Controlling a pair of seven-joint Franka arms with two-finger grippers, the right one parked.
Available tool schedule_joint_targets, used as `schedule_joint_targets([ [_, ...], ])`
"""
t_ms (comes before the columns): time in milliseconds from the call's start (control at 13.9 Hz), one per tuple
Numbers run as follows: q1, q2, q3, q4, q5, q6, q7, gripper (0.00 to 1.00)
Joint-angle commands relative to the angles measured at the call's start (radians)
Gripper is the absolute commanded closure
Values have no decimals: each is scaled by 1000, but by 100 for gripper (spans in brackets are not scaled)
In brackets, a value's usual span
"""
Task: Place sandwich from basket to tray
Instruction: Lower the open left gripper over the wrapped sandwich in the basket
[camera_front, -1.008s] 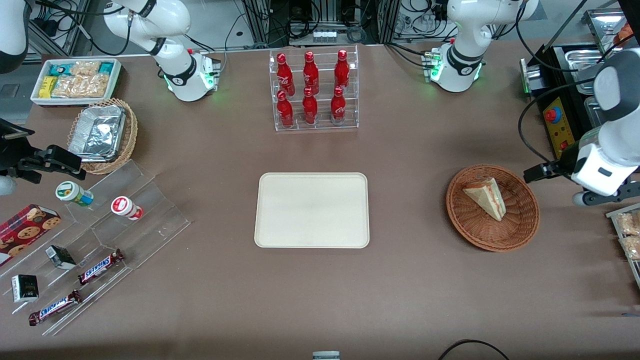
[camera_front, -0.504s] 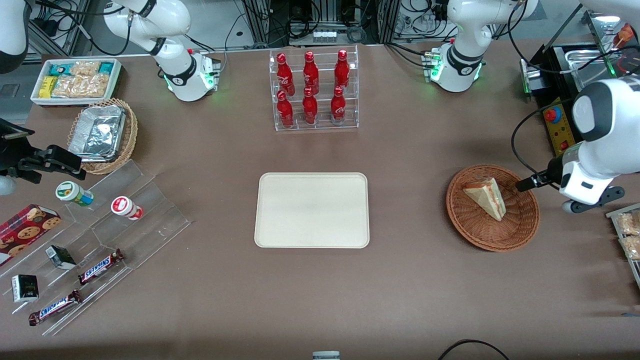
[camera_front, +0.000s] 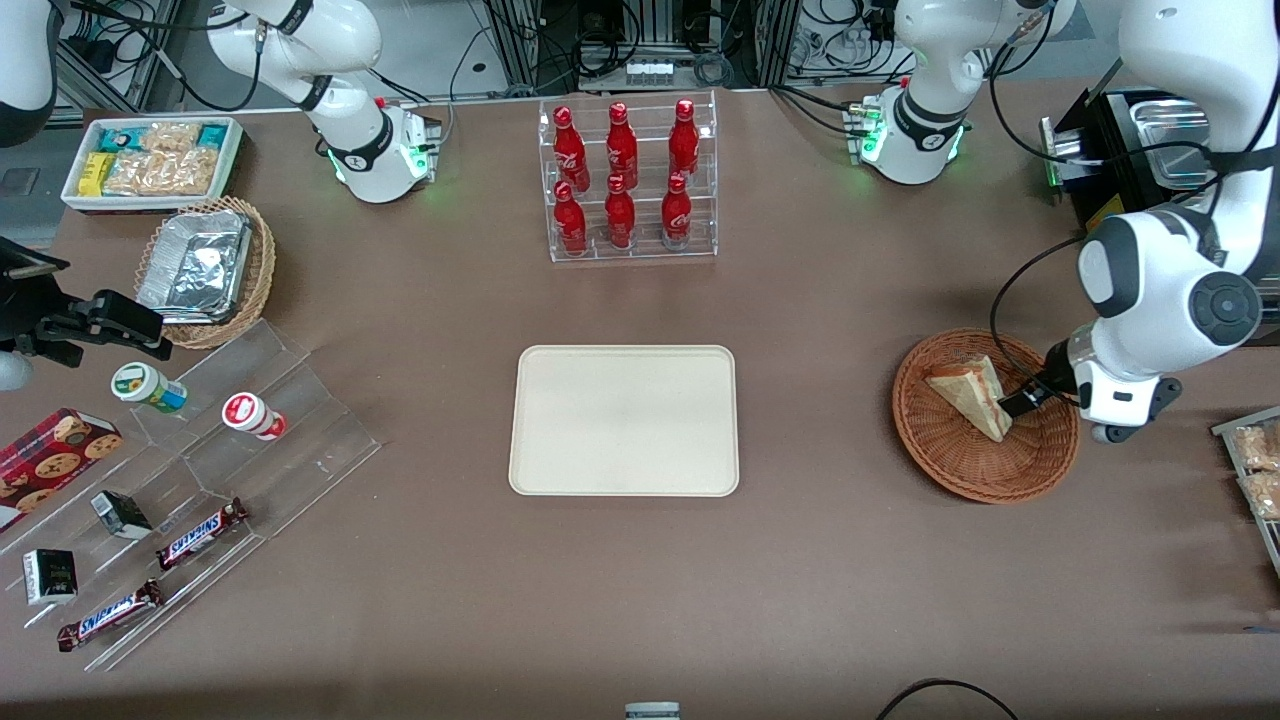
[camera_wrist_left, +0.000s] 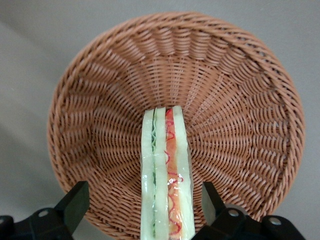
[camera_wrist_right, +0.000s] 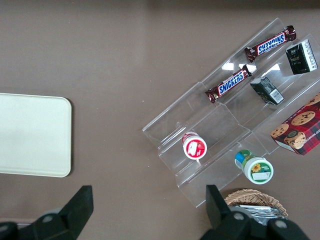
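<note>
Hand (camera_wrist_left: 142, 212) spread wide and holding nothing, poised at the basket's (camera_front: 960, 460) rim on the working arm's end of the desk (camera_front: 850, 580). In the wrist view, one dark finger (camera_wrist_left: 75, 202) to each side of the sandwich (camera_wrist_left: 165, 185), both apart from it — clear gaps showing between each finger and the bread.

Sandwich lying in the basket, leaning on the woven slope, cut edge with its red and green layers facing the wrist camera. Long axis running straight away from the hand, toward the basket's middle, roughly square to the line between the two fingers. So the wedge sits between the open fingers already, lined up for a pinch across its thin bread faces, not along its length. Judged from this: a short move forward and down, then a close, should catch it. How far above the wedge the fingertips are cannot be told from the pictures.

From the front, hand (camera_front: 1022, 400) over the basket close beside the sandwich (camera_front: 970, 395), on the side nearer the working arm's end.

Farther out — the tray (camera_front: 624, 420) flat on the desk, well apart from the basket, toward the parked arm's end, nothing on it. Rack of red bottles (camera_front: 625, 180) farther from the front camera than the tray.
</note>
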Motion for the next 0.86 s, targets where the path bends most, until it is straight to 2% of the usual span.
schedule_joint_targets([
  [0, 11, 13, -7, -12, -47, 34, -31, 1],
  [216, 3, 51, -7, -56, -89, 138, -34, 1],
  [576, -44, 109, -8, -58, -104, 146, -110, 1],
  [720, -40, 99, -8, -63, -103, 121, -117, 15],
  [792, -43, 97, -8, -60, -98, 101, -117, 28],
])
